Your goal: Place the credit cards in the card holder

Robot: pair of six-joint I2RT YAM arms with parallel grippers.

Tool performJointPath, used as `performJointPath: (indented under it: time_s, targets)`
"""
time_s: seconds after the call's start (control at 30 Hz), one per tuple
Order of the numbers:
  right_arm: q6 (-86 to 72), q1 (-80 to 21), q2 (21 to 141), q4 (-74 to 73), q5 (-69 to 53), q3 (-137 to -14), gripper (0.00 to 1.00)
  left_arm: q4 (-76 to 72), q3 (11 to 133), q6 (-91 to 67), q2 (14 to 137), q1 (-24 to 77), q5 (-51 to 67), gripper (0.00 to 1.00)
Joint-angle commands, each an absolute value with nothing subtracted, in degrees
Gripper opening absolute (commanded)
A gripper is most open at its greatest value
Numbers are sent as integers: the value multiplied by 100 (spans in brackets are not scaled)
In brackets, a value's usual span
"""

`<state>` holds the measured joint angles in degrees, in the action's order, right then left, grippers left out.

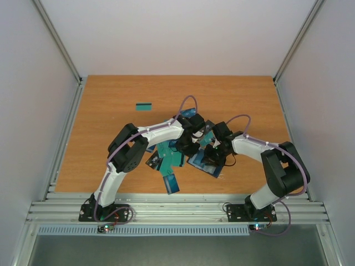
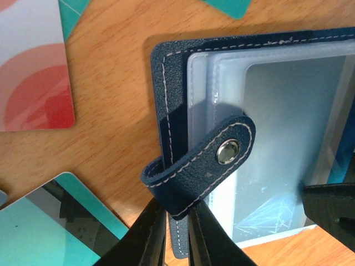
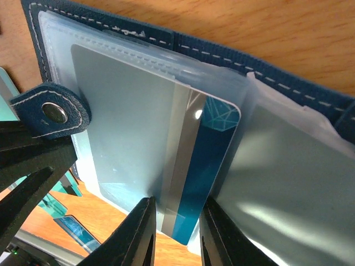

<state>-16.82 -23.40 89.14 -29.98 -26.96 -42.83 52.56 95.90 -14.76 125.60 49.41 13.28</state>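
Observation:
The dark navy card holder lies open in the middle of the table, its clear sleeves up. My left gripper is shut on the cover's edge by the clasp tab, pinching it between both fingers. My right gripper is open a little and astride a blue card with a silver stripe. That card sits partly inside a clear sleeve, its striped part bare. I cannot tell whether the fingers touch it. More credit cards lie piled left of the holder.
A lone teal card lies far left on the wooden table. A blue card lies near the front edge. A red-and-white card and a teal card lie beside the holder. Metal rails run along the table's sides.

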Motion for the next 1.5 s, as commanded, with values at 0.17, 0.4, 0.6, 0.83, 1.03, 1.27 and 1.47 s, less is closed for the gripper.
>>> performJointPath:
  time_s: [0.17,0.4,0.6,0.83,1.03,1.27,1.47]
  targets:
    - [-1643,-2574,9210,-3222,-2620,-4681,25,5362,9440,-1627,12386,5001,1757,16]
    - [-1635,-2688,9272,-3814,-2460,-5164,28,5364,9473,-1788,12262,5001,2052,17]
    - [-1607,-2815,9606,-4050,-2456,-5434,32,5309,9444,-1802,12190,5001,2222,19]
    - [-1449,-2847,9740,-4343,-2309,-5432,44,5317,9389,-1836,12099,4994,2226,20]
    - [-1347,-2844,9477,-4660,-2083,-5540,49,5368,9303,-1841,11899,4912,2055,23]
    - [-1324,-2848,9425,-4763,-1989,-5639,51,5333,9185,-1860,11742,4821,2049,31]
    - [-1339,-2845,9520,-4822,-1896,-5792,53,5163,8972,-1806,11755,4735,2106,35]
